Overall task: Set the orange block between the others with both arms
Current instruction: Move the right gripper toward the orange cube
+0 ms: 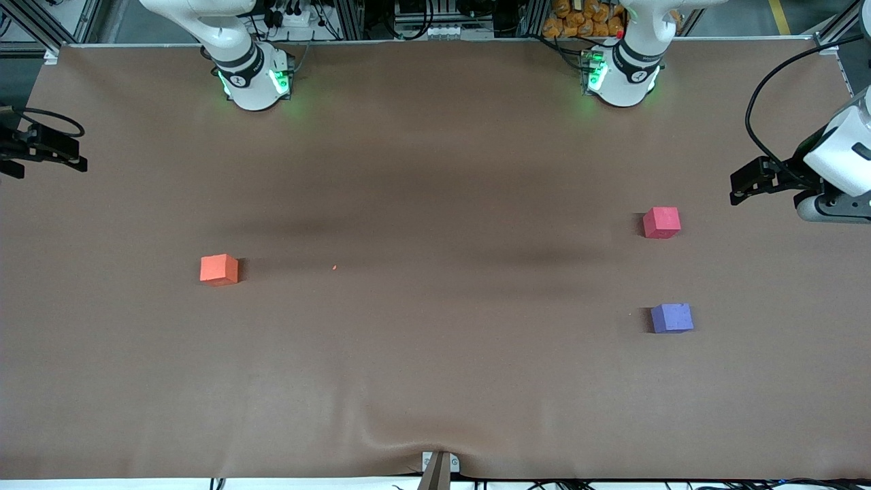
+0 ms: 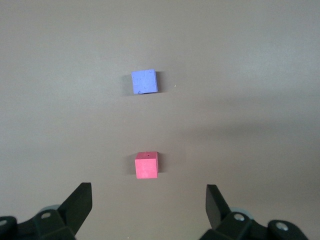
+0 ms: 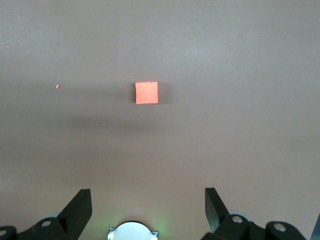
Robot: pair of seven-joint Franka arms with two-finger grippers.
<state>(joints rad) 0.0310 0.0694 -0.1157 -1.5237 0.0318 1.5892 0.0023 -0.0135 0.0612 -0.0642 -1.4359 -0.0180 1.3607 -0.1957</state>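
While both hands wait spread and empty at the desk's ends, right hand (image 3: 147, 210) must first fetch the orange block (image 1: 219, 269) at its end; left hand (image 2: 149, 210) overlooks the pinkish-red block (image 1: 661, 222) and purple block (image 1: 671, 318).

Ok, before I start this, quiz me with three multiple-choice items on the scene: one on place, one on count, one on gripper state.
1. Where is the orange block?
A. toward the right arm's end of the table
B. between the other two cubes
C. on the purple cube

2. How many cubes lie on the table?
A. two
B. three
C. four

3. What is the state of the left gripper?
A. shut on the pinkish-red cube
B. shut, holding nothing
C. open, holding nothing

Answers: 1 A, it sits alone at that end. 2 B, orange, pinkish-red, purple. 3 C, its fingers stand wide apart.
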